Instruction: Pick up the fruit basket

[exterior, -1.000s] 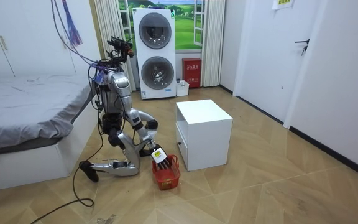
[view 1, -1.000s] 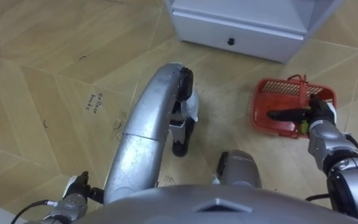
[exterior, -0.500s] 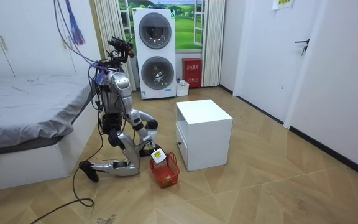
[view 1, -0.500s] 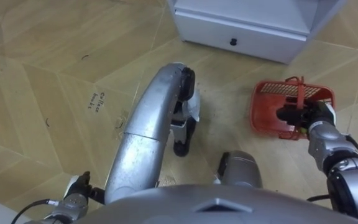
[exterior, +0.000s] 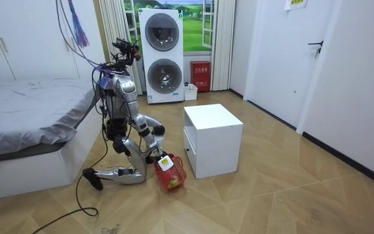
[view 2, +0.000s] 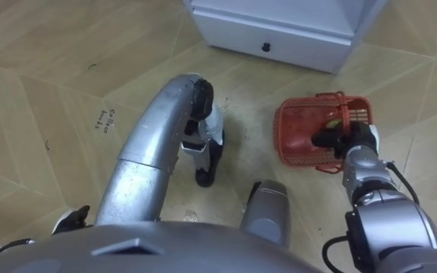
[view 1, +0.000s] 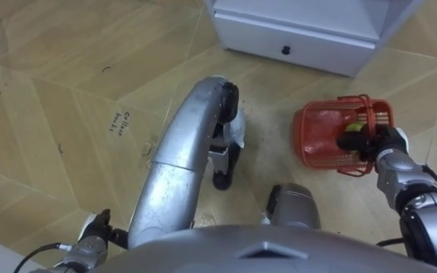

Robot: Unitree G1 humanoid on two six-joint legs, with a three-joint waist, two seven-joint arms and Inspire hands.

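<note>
The red plastic fruit basket point(view 1: 321, 136) rests tilted on the wooden floor, its open side turned toward me, in front of the white cabinet. A yellow-green fruit point(view 1: 351, 127) lies inside it. My right hand point(view 1: 378, 144) is at the basket's right side, its dark fingers curled round the red handle. In the room view I kneel beside the cabinet with the basket point(exterior: 169, 174) at my right hand. My left hand point(view 1: 97, 227) hangs low at the lower left, away from the basket.
A white cabinet with a drawer point(view 1: 309, 30) stands close behind the basket. My bent knee and shin take up the middle of the floor. A bed point(exterior: 24, 123) is behind me, and stacked washing machines point(exterior: 161, 55) stand by the far wall.
My right hand's fingers went from straight over the basket to curled round its handle. The basket tipped up and shifted a little left toward me.
</note>
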